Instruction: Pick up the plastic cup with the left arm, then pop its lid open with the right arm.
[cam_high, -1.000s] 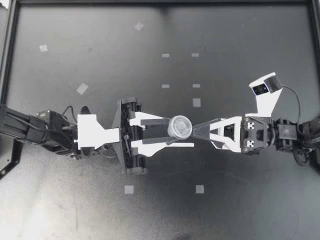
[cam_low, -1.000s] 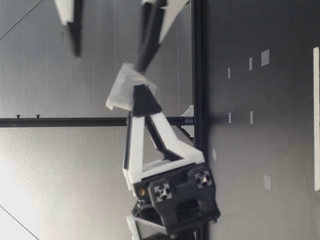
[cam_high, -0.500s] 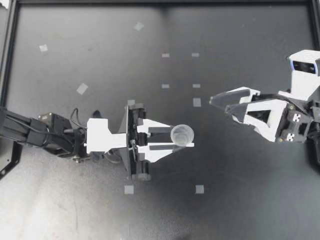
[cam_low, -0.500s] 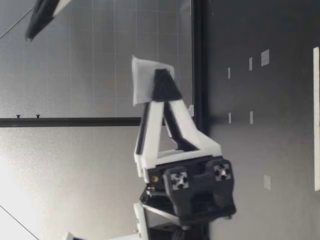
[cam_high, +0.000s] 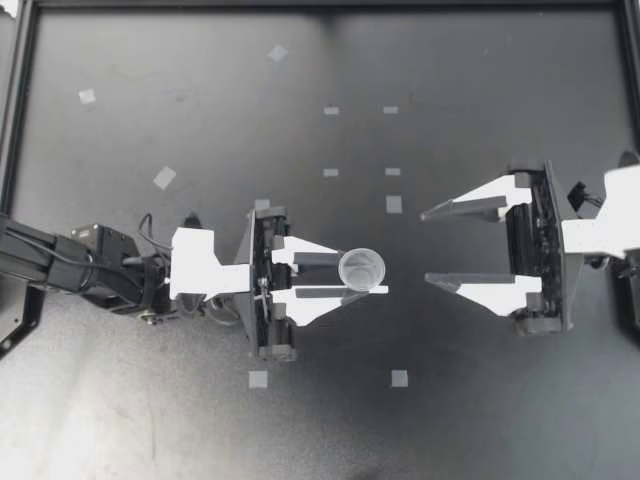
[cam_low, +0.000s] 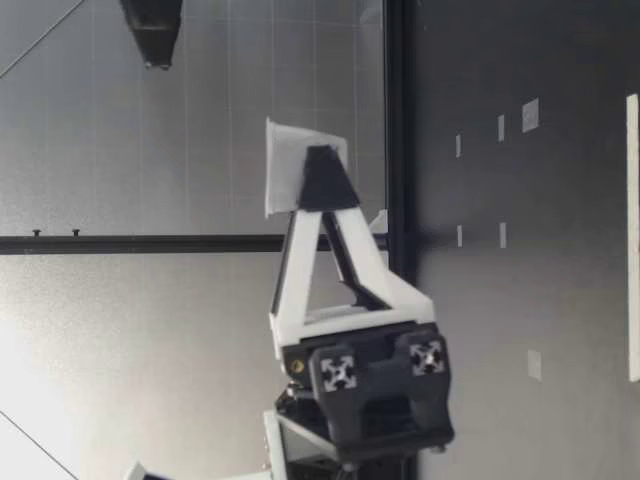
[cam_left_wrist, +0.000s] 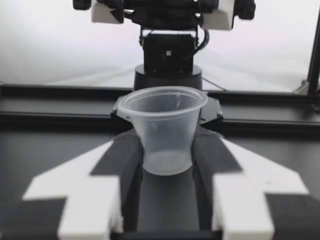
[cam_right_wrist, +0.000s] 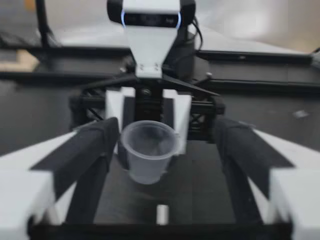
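Cup (cam_high: 362, 269) of clear plastic, gripped by left end effector (cam_high: 365, 272) near ctr of the dark desk (cam_high: 480, 420), was pictured from overhead w/ its mouth facing up. Both fingers pressed on it from two sides, so that end effector was closed on the cup. Right end effector (cam_high: 425, 248) stood just beyond (tips facing the cup, not touching it), its fingers spread wide and holding nothing. Pale tape squares (cam_high: 393, 205) dotted the desk around both arms, and one lay close to the right end effector's fingertips.

Seen from the low cam, the cup (cam_low: 285, 165) was upright and well clear of the desk surface. Its rim stood above the dark pads (cam_low: 322, 180) that clamped its lower body.

From the left wrist cam, the cup (cam_left_wrist: 165, 132) sat btwn the two fingers (cam_left_wrist: 120, 160), base low in the gap and rim standing above them. It looked empty inside. The right arm (cam_left_wrist: 167, 50) loomed beyond it.

From the right wrist cam, the cup (cam_right_wrist: 147, 150) was ahead, in line w/ the gap btwn that end effector's spread fingers (cam_right_wrist: 85, 150) but apart from both.
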